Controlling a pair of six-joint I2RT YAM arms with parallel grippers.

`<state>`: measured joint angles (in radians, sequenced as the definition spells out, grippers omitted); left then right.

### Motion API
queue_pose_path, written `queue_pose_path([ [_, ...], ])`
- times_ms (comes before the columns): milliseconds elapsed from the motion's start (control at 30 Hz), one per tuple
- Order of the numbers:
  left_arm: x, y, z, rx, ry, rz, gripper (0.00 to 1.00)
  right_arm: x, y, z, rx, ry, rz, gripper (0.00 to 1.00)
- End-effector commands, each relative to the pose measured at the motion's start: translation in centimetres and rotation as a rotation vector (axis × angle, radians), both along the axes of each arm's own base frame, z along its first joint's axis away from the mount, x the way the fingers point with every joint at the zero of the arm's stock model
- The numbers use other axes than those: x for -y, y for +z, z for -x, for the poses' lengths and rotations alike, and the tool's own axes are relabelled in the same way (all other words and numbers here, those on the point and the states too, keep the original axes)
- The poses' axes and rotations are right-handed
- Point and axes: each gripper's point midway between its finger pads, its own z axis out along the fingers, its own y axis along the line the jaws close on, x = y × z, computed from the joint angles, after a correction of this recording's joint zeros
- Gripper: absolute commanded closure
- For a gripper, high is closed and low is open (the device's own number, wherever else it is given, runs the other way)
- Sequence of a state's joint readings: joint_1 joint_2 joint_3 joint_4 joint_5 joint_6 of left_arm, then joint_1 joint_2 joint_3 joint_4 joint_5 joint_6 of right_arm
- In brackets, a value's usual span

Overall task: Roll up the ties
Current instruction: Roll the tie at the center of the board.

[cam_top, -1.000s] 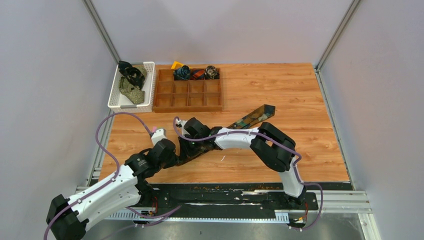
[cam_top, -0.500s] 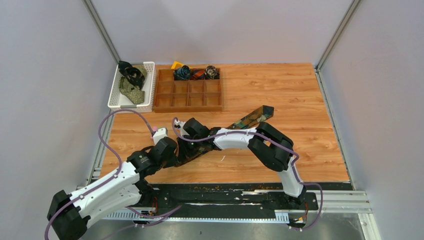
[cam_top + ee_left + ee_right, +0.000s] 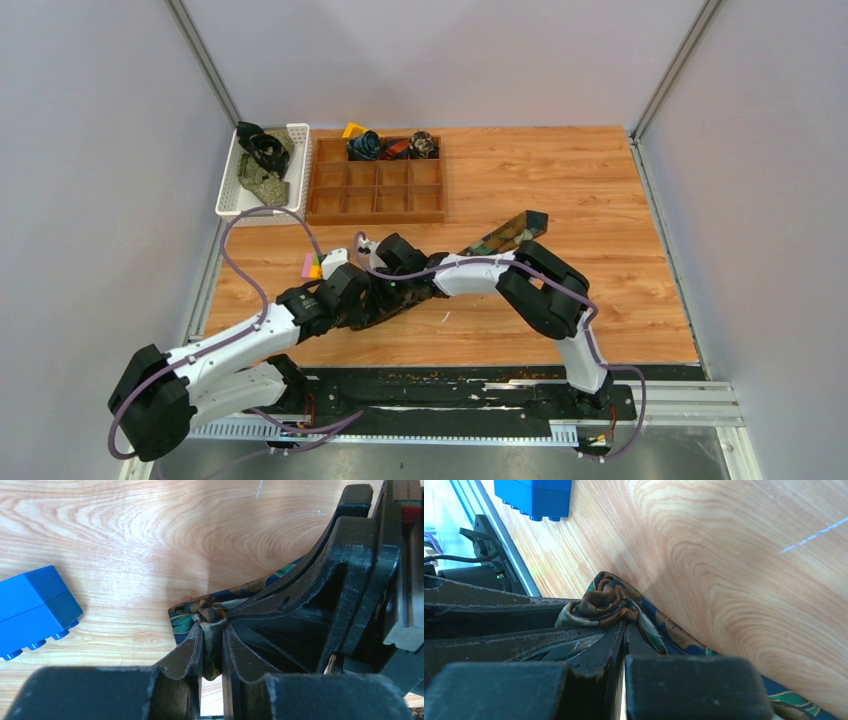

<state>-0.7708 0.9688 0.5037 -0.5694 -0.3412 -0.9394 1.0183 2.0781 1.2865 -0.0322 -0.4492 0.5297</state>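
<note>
A long patterned tie (image 3: pixel 505 236) in navy, green and brown lies diagonally on the wooden table, its wide pointed end at the far right. Its near end is bunched into a small roll (image 3: pixel 210 614) between both grippers. My left gripper (image 3: pixel 212 630) is shut on that bunched end. My right gripper (image 3: pixel 623 625) is shut on the same rolled end (image 3: pixel 606 600) from the other side. In the top view both grippers (image 3: pixel 372 295) meet at the table's middle left.
A wooden compartment tray (image 3: pixel 375 190) at the back holds rolled ties (image 3: pixel 365 146) in its far row. A white basket (image 3: pixel 232 190) at the back left holds more ties. A blue block (image 3: pixel 35 609) lies left of the roll. Small bright blocks (image 3: pixel 312 266) sit by the left arm.
My left arm has swung right and forward, uncovering the small bright blocks. The right gripper has edged slightly right. Both stay closed on the tie's end.
</note>
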Motion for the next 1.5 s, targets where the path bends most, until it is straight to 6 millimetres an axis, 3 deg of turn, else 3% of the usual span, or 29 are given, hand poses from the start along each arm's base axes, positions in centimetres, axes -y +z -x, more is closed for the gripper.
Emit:
queue_pose_path([
  [0,1.9,0.7,-1.6,0.034,-0.011,0.045,1.00,-0.2,2.0,-0.4,0.026,0.011,-0.064,0.98],
  [467,3.4,-0.9,-2.0,-0.018,-0.026,0.053,1.00,5.3,4.9,-1.6,0.101,-0.090,-0.021,0.95],
  [600,3.9,-0.9,-2.2,-0.024,-0.030,0.065,0.92,6.4,4.5,-1.7,0.105,-0.109,-0.006,0.95],
  [933,4.9,0.1,-2.4,-0.012,-0.043,0.087,0.55,7.6,4.6,-1.2,0.112,-0.124,0.000,0.95],
  [1067,5.5,0.9,-2.5,0.005,-0.052,0.093,0.47,8.0,4.9,-1.2,0.121,-0.131,0.000,0.95],
  [1467,7.2,1.8,-2.8,0.028,-0.070,0.132,0.44,9.0,5.8,-1.6,0.155,-0.161,0.008,0.95],
])
